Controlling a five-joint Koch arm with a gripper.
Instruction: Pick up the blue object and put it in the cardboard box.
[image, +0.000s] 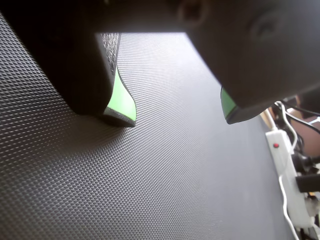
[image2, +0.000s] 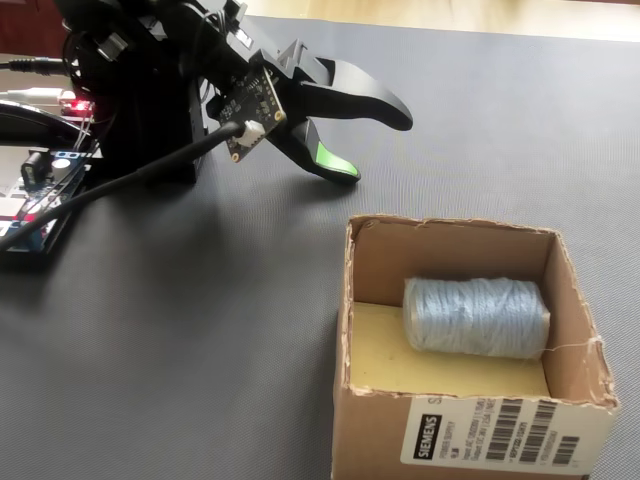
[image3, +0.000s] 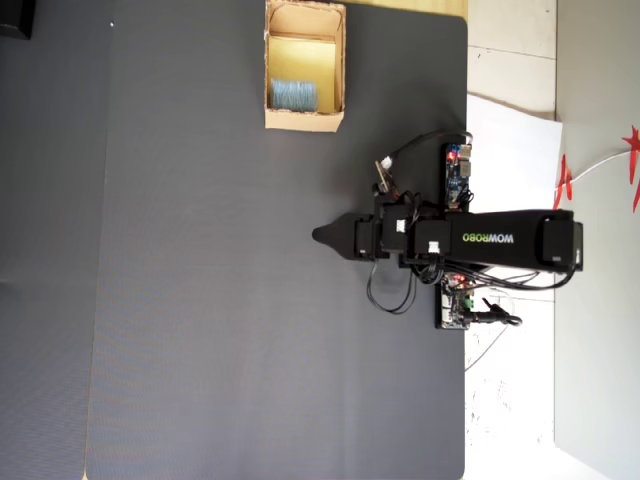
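The blue object (image2: 475, 317) is a pale blue yarn-like bundle. It lies on its side inside the cardboard box (image2: 350, 300), against the far wall in the fixed view. The overhead view shows the blue object (image3: 293, 95) in the near end of the cardboard box (image3: 270, 70) at the top of the mat. My gripper (image2: 378, 148) hangs open above the black mat, up and to the left of the box, well apart from it. In the wrist view the gripper (image: 177, 117) shows two green-padded fingers (image: 121, 102) spread wide with only mat between them. The overhead view shows the gripper (image3: 320, 236) pointing left.
The arm's black base (image2: 140, 110) and circuit boards (image2: 40, 200) with cables stand at the left in the fixed view. A white power strip (image: 287, 175) lies off the mat's edge. Overhead, boards (image3: 457, 175) and white paper (image3: 510, 140) sit right of the mat.
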